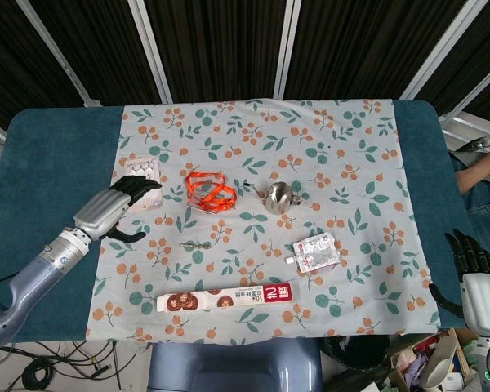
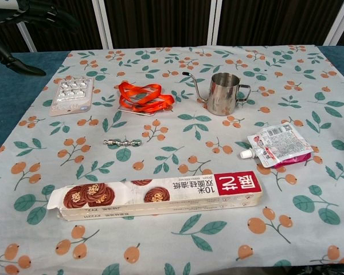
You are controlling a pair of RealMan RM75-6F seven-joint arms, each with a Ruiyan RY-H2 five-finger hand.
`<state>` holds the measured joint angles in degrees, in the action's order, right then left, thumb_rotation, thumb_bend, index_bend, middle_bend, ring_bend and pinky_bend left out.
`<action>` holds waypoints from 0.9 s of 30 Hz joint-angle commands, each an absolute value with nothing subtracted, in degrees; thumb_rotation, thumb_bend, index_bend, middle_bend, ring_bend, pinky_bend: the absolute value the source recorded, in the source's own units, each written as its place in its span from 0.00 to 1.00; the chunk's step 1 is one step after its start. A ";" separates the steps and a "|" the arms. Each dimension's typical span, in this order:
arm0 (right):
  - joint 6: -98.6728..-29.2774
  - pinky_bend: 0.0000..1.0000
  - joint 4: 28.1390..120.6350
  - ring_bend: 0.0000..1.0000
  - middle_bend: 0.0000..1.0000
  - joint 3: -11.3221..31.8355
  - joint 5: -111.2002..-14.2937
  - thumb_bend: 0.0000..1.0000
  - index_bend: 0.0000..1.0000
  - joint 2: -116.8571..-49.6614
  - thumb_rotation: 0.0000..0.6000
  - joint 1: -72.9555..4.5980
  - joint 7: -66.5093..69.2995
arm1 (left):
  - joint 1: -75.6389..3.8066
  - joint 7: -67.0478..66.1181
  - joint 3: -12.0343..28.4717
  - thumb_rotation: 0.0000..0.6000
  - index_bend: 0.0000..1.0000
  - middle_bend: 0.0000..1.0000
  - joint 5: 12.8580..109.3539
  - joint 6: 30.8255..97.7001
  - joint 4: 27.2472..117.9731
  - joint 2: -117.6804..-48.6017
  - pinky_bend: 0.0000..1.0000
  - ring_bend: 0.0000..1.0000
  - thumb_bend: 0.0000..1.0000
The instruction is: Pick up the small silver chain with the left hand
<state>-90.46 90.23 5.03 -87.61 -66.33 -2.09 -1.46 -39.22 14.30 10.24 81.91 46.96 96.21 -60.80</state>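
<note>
The small silver chain [image 1: 195, 244] [image 2: 122, 141] lies stretched out on the floral cloth, left of centre. My left hand [image 1: 121, 209] hovers to the chain's left, over the cloth's left edge and partly above the blister pack [image 1: 139, 171]. Its fingers are spread and it holds nothing; in the chest view its dark fingers [image 2: 34, 14] show at the top left corner. My right hand [image 1: 474, 263] stays off the table's right edge, fingers apart and empty.
An orange lanyard [image 1: 210, 190] and a steel pouring jug [image 1: 278, 197] lie behind the chain. A white sachet [image 1: 316, 251] sits to the right, and a long baking paper box [image 1: 227, 299] lies near the front edge. The blister pack [image 2: 73, 94] is at the left.
</note>
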 commanded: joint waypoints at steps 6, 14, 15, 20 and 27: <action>-90.76 0.15 90.17 0.07 0.04 4.99 -87.77 0.15 0.04 -66.26 1.00 -1.93 -1.25 | -38.86 10.91 9.08 1.00 0.09 0.14 82.89 49.83 97.39 -61.49 0.01 0.00 0.23; -90.60 0.15 90.28 0.07 0.04 5.12 -87.70 0.15 0.04 -66.22 1.00 -2.06 -1.05 | -38.49 5.59 8.38 1.00 0.09 0.15 79.66 50.53 97.22 -62.48 0.02 0.00 0.17; -90.62 0.15 90.28 0.07 0.04 5.10 -87.75 0.15 0.04 -66.23 1.00 -2.05 -1.10 | -38.41 4.91 8.35 1.00 0.09 0.15 79.26 50.77 97.25 -62.70 0.02 0.00 0.17; -90.66 0.15 90.36 0.07 0.04 5.06 -87.66 0.15 0.04 -66.19 1.00 -1.95 -1.20 | -38.47 3.33 7.82 1.00 0.10 0.17 77.71 50.16 97.46 -62.92 0.03 0.01 0.17; -90.42 0.15 90.55 0.07 0.04 5.02 -87.56 0.15 0.04 -66.06 1.00 -1.99 -1.36 | -37.55 0.94 5.88 1.00 0.12 0.22 76.85 50.61 95.79 -64.96 0.05 0.02 0.17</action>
<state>-90.42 90.56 5.02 -87.56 -66.05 -1.99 -1.35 -37.87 1.56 6.52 76.93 50.49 96.44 -64.31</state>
